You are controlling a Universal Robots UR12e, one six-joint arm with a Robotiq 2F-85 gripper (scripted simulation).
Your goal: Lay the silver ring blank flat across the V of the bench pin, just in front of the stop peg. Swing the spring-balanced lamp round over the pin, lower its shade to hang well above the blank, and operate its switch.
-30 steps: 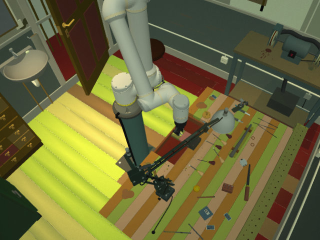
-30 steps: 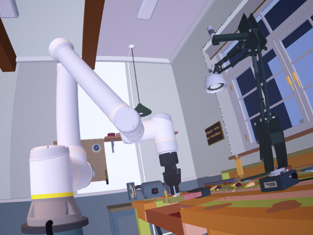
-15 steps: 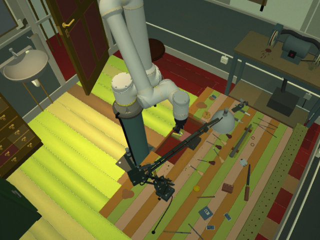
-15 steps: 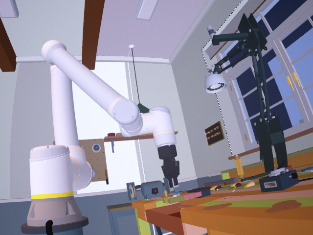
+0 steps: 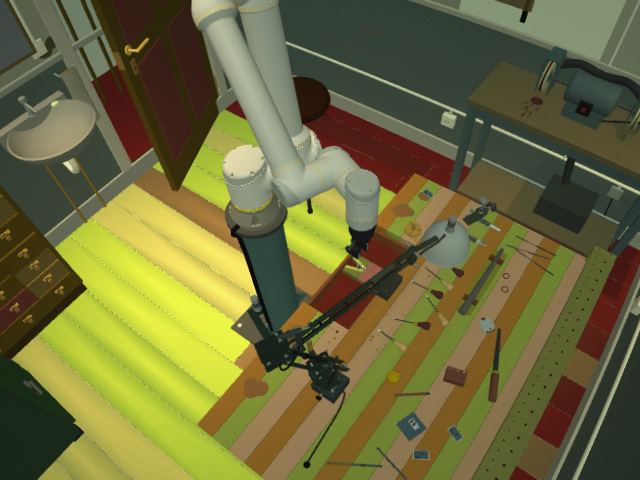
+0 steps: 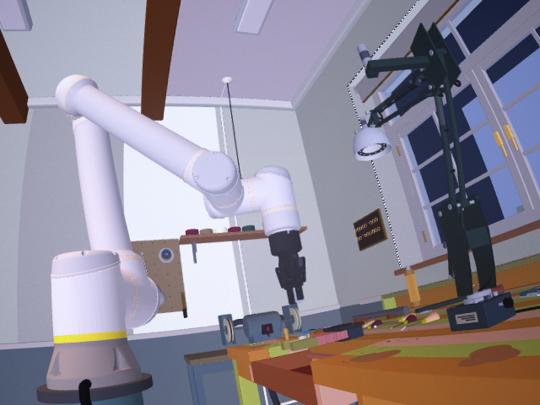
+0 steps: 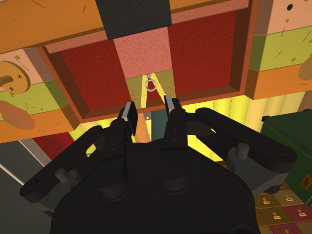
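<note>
The bench pin is partly hidden behind my fingers in the wrist camera and by the lamp's arm from the side. The silver ring blank lies flat across the pin's V, just in front of the small stop peg. My gripper hangs above the pin's tip, open and empty. The spring-balanced lamp stands on its dark base at the bench's near end. Its long arm reaches along the bench, and its pale shade hangs high, off to the side of the pin.
A red-lined tray sits under the pin in the bench's cut-out. Gravers, files, a mandrel and small boxes lie scattered over the striped bench top. A side table carries a polishing motor. My arm's pedestal stands beside the bench.
</note>
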